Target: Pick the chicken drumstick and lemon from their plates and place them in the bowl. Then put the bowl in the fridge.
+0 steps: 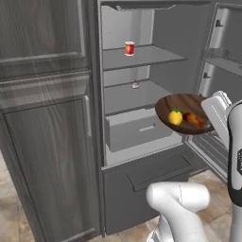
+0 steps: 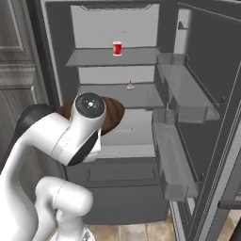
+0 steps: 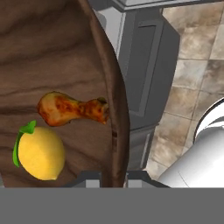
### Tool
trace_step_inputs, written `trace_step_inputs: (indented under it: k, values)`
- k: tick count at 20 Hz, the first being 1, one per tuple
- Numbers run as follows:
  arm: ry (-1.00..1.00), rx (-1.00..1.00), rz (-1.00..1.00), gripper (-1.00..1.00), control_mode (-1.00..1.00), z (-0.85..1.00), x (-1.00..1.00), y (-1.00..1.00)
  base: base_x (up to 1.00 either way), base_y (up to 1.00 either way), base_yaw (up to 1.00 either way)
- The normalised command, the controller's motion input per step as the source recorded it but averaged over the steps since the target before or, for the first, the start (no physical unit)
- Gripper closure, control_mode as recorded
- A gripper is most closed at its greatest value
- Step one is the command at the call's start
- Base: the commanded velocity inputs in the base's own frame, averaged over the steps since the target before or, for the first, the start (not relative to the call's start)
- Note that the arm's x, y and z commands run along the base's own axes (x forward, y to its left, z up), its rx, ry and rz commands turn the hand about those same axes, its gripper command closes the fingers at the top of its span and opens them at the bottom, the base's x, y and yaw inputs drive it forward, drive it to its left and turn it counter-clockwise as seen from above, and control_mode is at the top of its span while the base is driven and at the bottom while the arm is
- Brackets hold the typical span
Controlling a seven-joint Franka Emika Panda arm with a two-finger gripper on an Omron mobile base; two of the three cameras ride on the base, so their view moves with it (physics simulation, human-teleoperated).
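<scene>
Now the claw (image 3: 113, 175) is clamped on the bowl's (image 3: 52, 52) rim, lemon (image 3: 40, 152) and chicken drumstick (image 3: 72, 109) just beyond its fingertips, open fridge (image 1: 142, 118) ahead.

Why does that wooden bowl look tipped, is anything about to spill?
The bowl is carried tilted in front of the open fridge, gripped at its rim by the shut pincer. The lemon and chicken drumstick lie low inside it. Nothing has spilled.
</scene>
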Motion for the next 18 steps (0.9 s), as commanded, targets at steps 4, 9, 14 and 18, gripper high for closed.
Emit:
trace_step_inputs:
  k: [4,9,14,18]
  values:
    - [0.00,0.00,0.00,1.00,1.00,0.00,0.00,0.00,0.29,0.00,0.09]
    - [0.00,0.00,0.00,1.00,1.00,0.00,0.00,0.00,0.39,-0.05,0.14]
    - [0.00,0.00,0.00,1.00,1.00,0.00,0.00,0.00,0.51,-0.09,0.10]
    - [0.00,0.00,0.00,1.00,1.00,0.00,0.00,0.00,0.50,-0.05,0.03]
